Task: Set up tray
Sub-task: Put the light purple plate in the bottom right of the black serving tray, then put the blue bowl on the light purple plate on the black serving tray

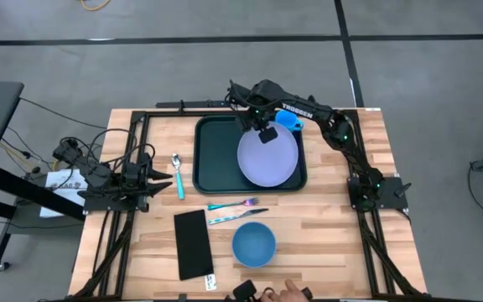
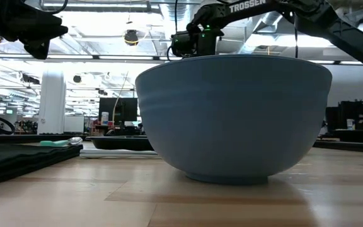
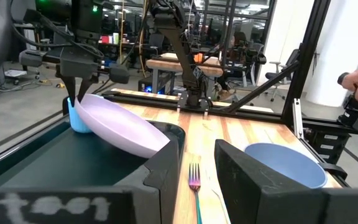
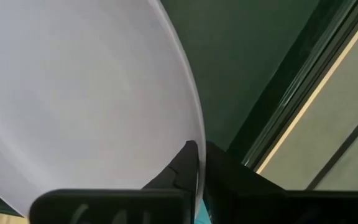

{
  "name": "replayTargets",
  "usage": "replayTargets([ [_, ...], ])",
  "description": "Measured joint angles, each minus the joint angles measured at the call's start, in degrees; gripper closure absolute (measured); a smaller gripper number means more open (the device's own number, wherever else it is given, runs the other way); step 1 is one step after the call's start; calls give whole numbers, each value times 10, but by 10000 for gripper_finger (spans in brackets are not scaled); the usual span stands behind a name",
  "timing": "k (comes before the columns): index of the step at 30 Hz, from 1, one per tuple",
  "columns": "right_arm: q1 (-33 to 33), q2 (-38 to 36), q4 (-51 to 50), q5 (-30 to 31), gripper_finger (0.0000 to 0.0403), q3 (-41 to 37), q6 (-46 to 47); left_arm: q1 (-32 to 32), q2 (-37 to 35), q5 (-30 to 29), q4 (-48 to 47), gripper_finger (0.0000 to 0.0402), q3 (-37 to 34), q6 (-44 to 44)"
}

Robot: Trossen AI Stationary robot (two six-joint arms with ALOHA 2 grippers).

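The dark green tray lies at the table's far middle. A lavender plate sits tilted over the tray's right half, and my right gripper is shut on it from above. A blue cup stands at the tray's far right corner, just behind the plate. My left gripper waits level at the table's left side, open, with nothing between its fingers. My right gripper pinches the plate's far rim between its two fingers, one on the upper face and one on the underside. The fingers point down from above. The plate slants: its held far edge is raised and its near edge is low by the tray's near rim.
A teal spoon lies left of the tray. Two pieces of cutlery, a blue bowl and a flat black rectangle lie on the near half. A person's hand shows at the near edge.
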Motion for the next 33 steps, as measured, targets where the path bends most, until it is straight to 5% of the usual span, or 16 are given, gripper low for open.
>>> replayTargets([
  [33,0,-2,17,1,375,0,5,0,0,0,0,307,0,-1],
])
